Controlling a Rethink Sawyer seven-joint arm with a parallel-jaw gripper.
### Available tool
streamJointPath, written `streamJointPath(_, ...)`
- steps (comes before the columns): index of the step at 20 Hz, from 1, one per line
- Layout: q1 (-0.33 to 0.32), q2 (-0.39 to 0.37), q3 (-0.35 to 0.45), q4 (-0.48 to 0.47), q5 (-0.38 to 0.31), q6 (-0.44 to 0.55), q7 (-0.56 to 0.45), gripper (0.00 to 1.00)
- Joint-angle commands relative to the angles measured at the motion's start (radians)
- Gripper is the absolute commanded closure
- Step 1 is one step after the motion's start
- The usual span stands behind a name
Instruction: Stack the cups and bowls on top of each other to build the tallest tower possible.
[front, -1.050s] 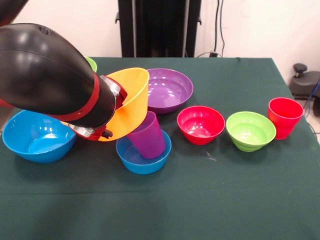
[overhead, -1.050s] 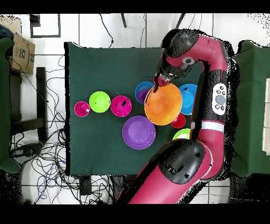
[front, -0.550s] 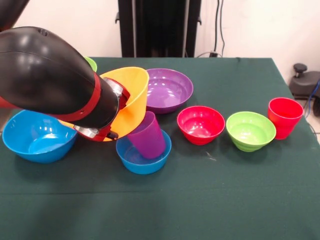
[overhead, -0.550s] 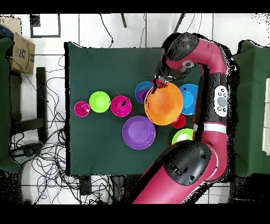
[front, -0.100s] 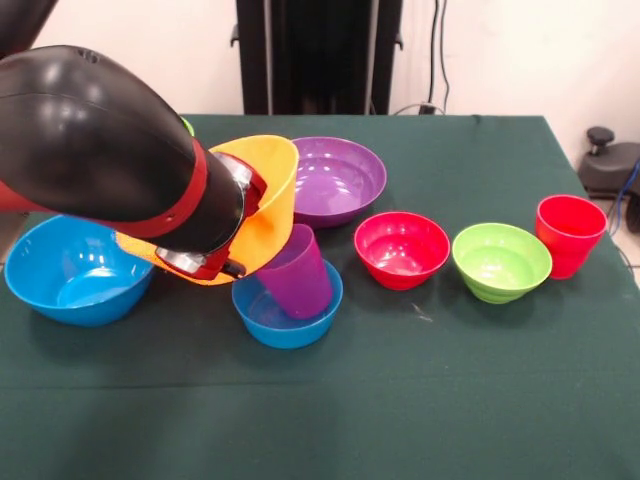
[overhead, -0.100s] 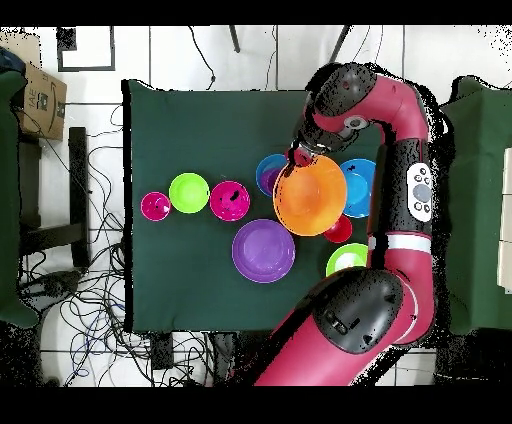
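Yellow bowl (front, -0.100s: 268, 205), gripper at its rim, tilted over purple cup (front, -0.100s: 296, 272).

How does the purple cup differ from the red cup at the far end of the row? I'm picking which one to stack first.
The purple cup leans tilted inside the small blue bowl; the red cup stands upright on the green cloth. The purple cup sits right beside the yellow bowl and the arm; the red cup stands clear of both. The purple looks translucent, the red opaque. Both are open-topped tumblers.
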Motion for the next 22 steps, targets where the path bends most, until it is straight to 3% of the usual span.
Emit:
streamJointPath(1,0.017,0.005,-0.047,0.085,0.008,-0.085,-0.032,1.00)
streamJointPath(4,0.015,-0.004,-0.051,0.098,0.003,-0.095,-0.049,1.00)
streamJointPath(11,0.037,-0.043,-0.091,0.131,-0.118,-0.089,-0.277,1.00)
streamJointPath(22,0.018,-0.066,-0.081,0.191,-0.128,-0.114,-0.242,1.00)
